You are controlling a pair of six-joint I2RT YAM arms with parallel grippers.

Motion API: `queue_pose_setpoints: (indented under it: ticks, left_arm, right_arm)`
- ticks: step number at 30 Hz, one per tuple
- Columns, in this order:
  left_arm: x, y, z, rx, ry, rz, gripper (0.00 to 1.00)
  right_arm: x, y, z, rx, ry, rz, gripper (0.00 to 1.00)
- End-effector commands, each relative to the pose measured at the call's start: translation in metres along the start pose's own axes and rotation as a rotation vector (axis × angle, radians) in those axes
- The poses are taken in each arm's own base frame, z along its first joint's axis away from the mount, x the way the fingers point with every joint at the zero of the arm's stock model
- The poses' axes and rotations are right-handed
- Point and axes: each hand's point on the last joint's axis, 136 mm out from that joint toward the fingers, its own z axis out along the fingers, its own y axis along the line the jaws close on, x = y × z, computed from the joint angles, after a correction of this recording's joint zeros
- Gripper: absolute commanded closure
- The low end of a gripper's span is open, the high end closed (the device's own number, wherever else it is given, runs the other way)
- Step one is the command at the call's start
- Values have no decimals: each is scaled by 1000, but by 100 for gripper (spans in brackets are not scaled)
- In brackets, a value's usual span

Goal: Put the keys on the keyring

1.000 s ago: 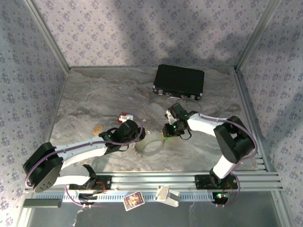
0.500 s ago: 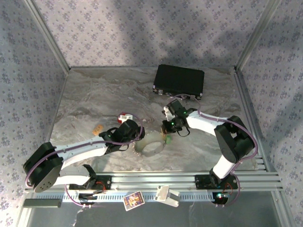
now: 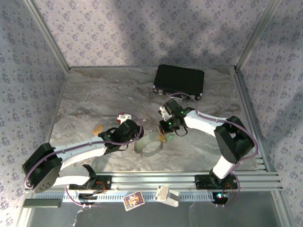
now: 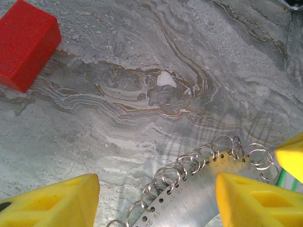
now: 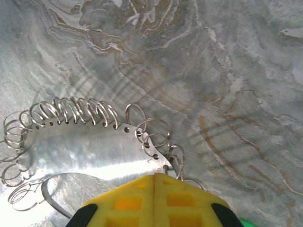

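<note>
Keyring (image 4: 203, 201) rim between half-spread left gripper (image 4: 156, 194) fingers, ungripped; right gripper (image 5: 155, 182) closed tight at rim, hold unclear.

Top view: soft, even overhead light, moderately bright. Broad diagonal shadow bands across back wall (image 3: 151, 33). Dull sheen on table (image 3: 94, 94); faint soft shadows under arms. Wrist views: table grain sharp. Keyring (image 5: 90, 151) metal band glares white, its loops throw fine striped shadows. Left end effector (image 4: 154, 205) yellow fingers (image 4: 52, 203) slightly soft near lens.
</note>
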Motion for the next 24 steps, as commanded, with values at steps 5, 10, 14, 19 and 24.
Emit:
queue_pose_setpoints:
  ticks: [5, 10, 14, 19, 24]
  left_arm:
    - [-5, 9, -6, -13, -35, -16, 35]
    - [-4, 11, -6, -12, -38, -25, 35]
    - [-4, 9, -5, -7, -34, -21, 35]
    - [-3, 10, -5, -6, -32, -24, 35]
    - [-2, 10, -5, -3, -31, -26, 35]
  right_arm:
    - [18, -19, -14, 76, 13, 58, 80]
    - [28, -23, -8, 56, 9, 148, 75]
    - [25, -18, -2, 25, -4, 196, 73]
    - [29, -21, 5, 49, 4, 233, 71]
    - [32, -29, 5, 97, 5, 249, 70]
